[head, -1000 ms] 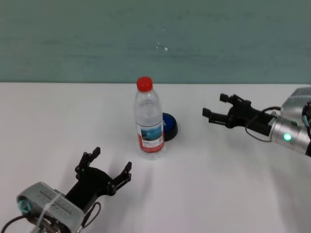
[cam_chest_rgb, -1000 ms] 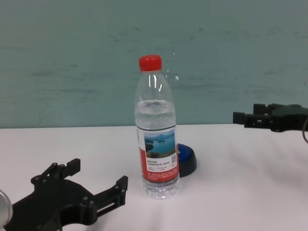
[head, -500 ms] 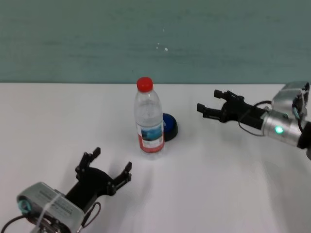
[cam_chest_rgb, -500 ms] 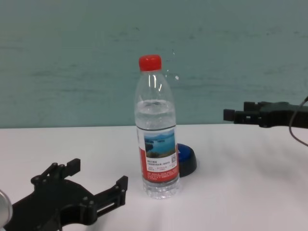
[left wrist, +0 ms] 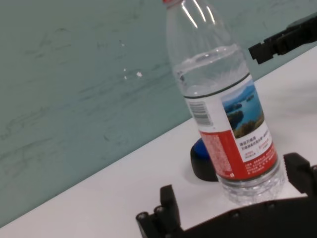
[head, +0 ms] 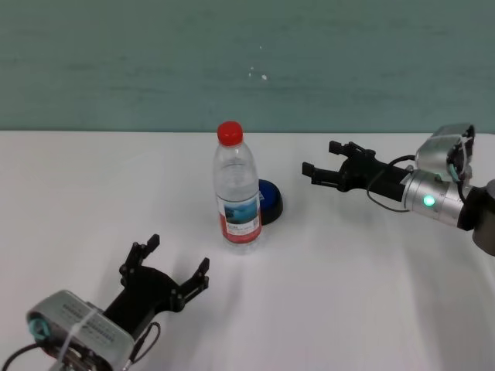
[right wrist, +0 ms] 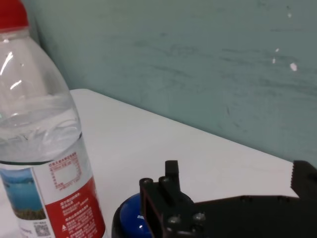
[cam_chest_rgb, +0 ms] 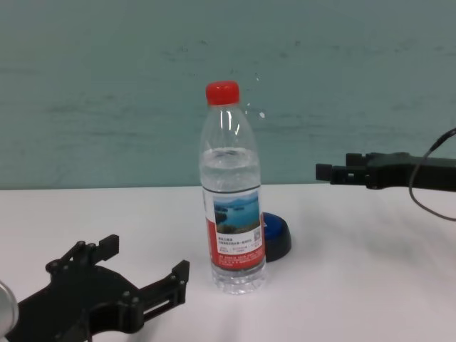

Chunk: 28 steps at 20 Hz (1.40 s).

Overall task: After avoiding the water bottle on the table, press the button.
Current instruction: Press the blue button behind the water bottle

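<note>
**Right gripper closing on the button from the bottle's far side**

The right gripper (head: pixel 323 160) is hanging in the air to the right of the bottle (head: pixel 237 188), raised above the table (head: pixel 363 286), its jaws spread apart and holding nothing. By my judgement the avoiding step is nearly over: the arm is reaching in from the side where the bottle is not standing in its path, and the press is not yet made

The button (head: pixel 270 200) is sitting on the table just behind and to the right of the bottle, nearly touching its base; from the chest view the bottle is hiding part of it. Its blue dome is facing straight up

The bottle is standing upright, long axis vertical, red cap on top, lake label facing the robot

The next move, I judge, is calling for a short carry toward the bottle until the fingertips are over the dome, then a straight drop onto it. The risk is brushing the bottle, which is tall and looking easy to topple

The left gripper (head: pixel 168 272) is lying parked in front of the bottle and to its left, jaws spread and holding nothing
</note>
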### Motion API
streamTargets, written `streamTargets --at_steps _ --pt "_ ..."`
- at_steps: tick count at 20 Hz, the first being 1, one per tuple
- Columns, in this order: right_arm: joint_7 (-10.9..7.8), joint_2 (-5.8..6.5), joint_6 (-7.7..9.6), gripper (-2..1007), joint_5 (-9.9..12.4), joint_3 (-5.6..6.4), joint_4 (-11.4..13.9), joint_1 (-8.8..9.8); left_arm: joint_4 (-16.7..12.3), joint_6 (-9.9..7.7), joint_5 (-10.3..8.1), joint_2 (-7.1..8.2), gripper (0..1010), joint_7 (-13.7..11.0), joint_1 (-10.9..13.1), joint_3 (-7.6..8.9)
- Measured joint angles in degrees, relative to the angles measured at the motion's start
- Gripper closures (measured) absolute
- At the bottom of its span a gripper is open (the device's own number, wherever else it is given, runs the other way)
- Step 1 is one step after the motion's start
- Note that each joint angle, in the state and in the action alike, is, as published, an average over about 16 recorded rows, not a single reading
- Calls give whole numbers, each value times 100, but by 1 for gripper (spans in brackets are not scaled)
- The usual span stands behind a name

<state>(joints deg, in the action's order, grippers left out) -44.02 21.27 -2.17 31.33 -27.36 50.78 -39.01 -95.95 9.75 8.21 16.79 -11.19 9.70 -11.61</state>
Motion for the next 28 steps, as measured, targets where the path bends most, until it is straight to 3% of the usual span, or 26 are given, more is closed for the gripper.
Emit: streamTargets --at_steps 28 --pt "-38 -591 -237 1 -437 -78 -736 -328 0 0 0 0 10 0 0 0"
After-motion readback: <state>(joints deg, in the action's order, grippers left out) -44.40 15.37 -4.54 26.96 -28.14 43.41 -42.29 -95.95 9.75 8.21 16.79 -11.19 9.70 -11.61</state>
